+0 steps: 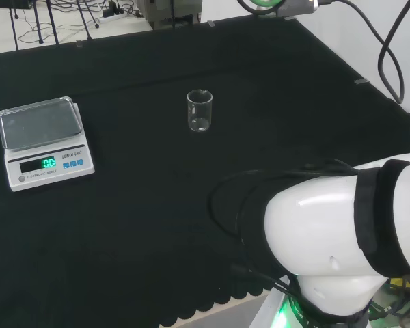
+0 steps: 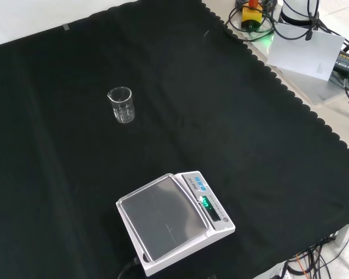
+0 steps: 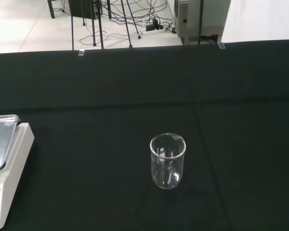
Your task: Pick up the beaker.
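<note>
We see the desk [image 1: 191, 219] under black cloth, scalloped at its edge, with open room all round. The white scale [image 2: 173, 222] sits well apart from the clear glass beaker [image 1: 199, 111], which stands upright mid-cloth with faint printed graduations. Hand state: we cannot tell.

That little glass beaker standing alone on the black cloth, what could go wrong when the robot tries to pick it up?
The beaker is clear glass against black cloth, so its edges are hard to see, and the hand could close off-centre. It stands upright and looks empty and light, so a nudge might tip or slide it. The scale sits apart from it, so a knock there seems unlikely.
</note>
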Robot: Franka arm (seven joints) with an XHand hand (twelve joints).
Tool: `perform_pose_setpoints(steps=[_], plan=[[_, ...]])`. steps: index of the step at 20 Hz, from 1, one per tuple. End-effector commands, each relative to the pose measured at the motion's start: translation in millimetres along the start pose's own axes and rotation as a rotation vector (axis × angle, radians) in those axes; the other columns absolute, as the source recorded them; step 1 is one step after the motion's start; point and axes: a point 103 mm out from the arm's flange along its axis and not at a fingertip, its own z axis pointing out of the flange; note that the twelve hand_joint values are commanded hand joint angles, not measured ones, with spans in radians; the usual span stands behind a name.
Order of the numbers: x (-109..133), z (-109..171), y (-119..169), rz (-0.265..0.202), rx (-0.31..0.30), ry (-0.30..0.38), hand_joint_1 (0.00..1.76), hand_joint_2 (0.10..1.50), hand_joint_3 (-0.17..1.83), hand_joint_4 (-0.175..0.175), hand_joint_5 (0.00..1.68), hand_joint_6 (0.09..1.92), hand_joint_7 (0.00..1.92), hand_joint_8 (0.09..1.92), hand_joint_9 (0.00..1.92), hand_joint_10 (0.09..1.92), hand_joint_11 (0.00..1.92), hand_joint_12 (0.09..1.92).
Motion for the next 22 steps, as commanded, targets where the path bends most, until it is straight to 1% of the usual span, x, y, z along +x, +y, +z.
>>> perform_pose_setpoints(steps=[1, 3, 5, 8, 10, 14, 15, 16, 18, 20, 22], plan=[[0.9, 0.5, 0.4, 0.003, -0.007, -0.022, 0.64, 0.82, -0.04, 0.058, 0.0, 0.09, 0.02, 0.46, 0.06, 0.9, 0.0, 1.35], [7.4, 2.8, 5.5, 0.007, -0.001, -0.032, 0.63, 0.83, -0.03, 0.05, 0.0, 0.09, 0.0, 0.54, 0.07, 0.89, 0.0, 1.33], [22.0, 9.4, 17.2, -0.005, 0.004, -0.05, 0.63, 0.83, -0.03, 0.048, 0.0, 0.09, 0.0, 0.56, 0.07, 0.89, 0.0, 1.32], [44.5, 29.2, 42.2, -0.018, 0.029, -0.07, 0.63, 0.83, -0.03, 0.048, 0.0, 0.09, 0.0, 0.56, 0.08, 0.89, 0.0, 1.32], [49.8, 47.7, 63.6, -0.02, 0.06, -0.059, 0.63, 0.83, -0.03, 0.048, 0.0, 0.09, 0.0, 0.56, 0.08, 0.89, 0.0, 1.32], [45.3, 91.0, 101.1, -0.039, 0.123, -0.021, 0.64, 0.83, -0.03, 0.049, 0.0, 0.09, 0.0, 0.55, 0.08, 0.89, 0.0, 1.33], [38.8, 101.5, 107.9, -0.023, 0.137, -0.025, 0.64, 0.83, -0.03, 0.049, 0.0, 0.09, 0.0, 0.55, 0.08, 0.89, 0.0, 1.33], [36.3, 109.9, 114.2, -0.023, 0.148, -0.022, 0.65, 0.83, -0.03, 0.049, 0.0, 0.09, 0.0, 0.54, 0.07, 0.89, 0.0, 1.33], [30.3, 126.8, 126.5, -0.034, 0.175, 0.0, 0.65, 0.83, -0.03, 0.05, 0.0, 0.09, 0.0, 0.54, 0.07, 0.89, 0.0, 1.33], [15.4, 140.6, 136.7, -0.04, 0.199, 0.048, 0.65, 0.83, -0.03, 0.05, 0.0, 0.09, 0.0, 0.54, 0.07, 0.89, 0.0, 1.33], [7.8, 152.2, 147.0, -0.035, 0.216, 0.052, 0.65, 0.83, -0.03, 0.051, 0.0, 0.09, 0.0, 0.54, 0.07, 0.89, 0.0, 1.32]])
